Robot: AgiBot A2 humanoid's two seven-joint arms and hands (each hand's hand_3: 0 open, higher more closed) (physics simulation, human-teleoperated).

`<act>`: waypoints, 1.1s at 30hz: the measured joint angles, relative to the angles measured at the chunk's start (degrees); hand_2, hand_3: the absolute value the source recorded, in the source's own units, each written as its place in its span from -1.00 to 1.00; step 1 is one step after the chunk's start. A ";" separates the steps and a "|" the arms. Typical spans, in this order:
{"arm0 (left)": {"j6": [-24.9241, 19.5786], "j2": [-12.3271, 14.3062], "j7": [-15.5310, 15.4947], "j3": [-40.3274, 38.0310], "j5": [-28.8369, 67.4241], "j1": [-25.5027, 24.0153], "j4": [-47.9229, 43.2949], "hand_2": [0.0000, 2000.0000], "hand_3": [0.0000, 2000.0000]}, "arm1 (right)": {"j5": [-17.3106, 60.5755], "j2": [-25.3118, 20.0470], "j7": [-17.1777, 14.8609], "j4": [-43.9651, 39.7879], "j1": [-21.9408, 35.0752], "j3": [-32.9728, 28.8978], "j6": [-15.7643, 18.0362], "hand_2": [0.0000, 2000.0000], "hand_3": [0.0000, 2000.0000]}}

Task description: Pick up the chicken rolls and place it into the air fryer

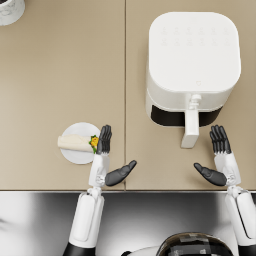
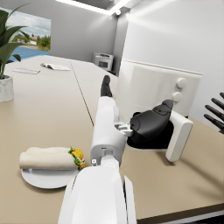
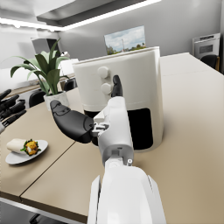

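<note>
- The left hand (image 1: 106,159) is hovering over the tan countertop (image 1: 60,75) with fingers stretched flat and thumb splayed wide, grasping nothing; its fingertips are sitting just beside the edge of the small round white plate (image 1: 75,154).
- On that plate the pale wrapped chicken roll (image 1: 76,142), green and yellow filling showing at the end nearest the hand, is lying on its side, untouched.
- The right hand (image 1: 218,157) is mirroring it on the other side, fingers straight, thumb pointing inward, nothing in its grasp.
- Between and ahead of the two hands, the white rounded-square air fryer (image 1: 192,60) is standing on the counter, its drawer shut and a dark panel showing on its front, and the white drawer handle (image 1: 190,129) is reaching toward the robot, just beside the right hand's fingers.
- In the right wrist view the two round white knobs (image 3: 103,80) are showing on the fryer's front.
- Farther off, a green leafy plant in a pale speckled pot (image 2: 6,65) is standing well apart from the plate.
</note>
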 measured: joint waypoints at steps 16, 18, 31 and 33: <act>-0.29 1.38 -0.29 -12.93 40.99 -2.26 -2.38 -1.00 -1.00 | 16.47 -3.15 0.29 -2.36 0.93 0.52 -0.28 -1.00 -1.00; -0.29 1.50 -0.29 -14.33 46.16 -2.28 -2.05 -1.00 -1.00 | 16.55 -3.53 0.29 -3.09 1.09 0.46 -0.28 -1.00 -1.00; -26.99 1.43 -9.84 -18.46 79.95 0.53 1.02 -1.00 -1.00 | 16.62 -5.20 0.29 -6.11 0.80 -0.36 -0.28 -1.00 -1.00; -27.35 1.40 -9.94 -18.64 85.16 0.88 1.51 -1.00 -1.00 | 16.62 -5.44 0.29 -6.38 0.77 -0.52 -0.28 -1.00 -1.00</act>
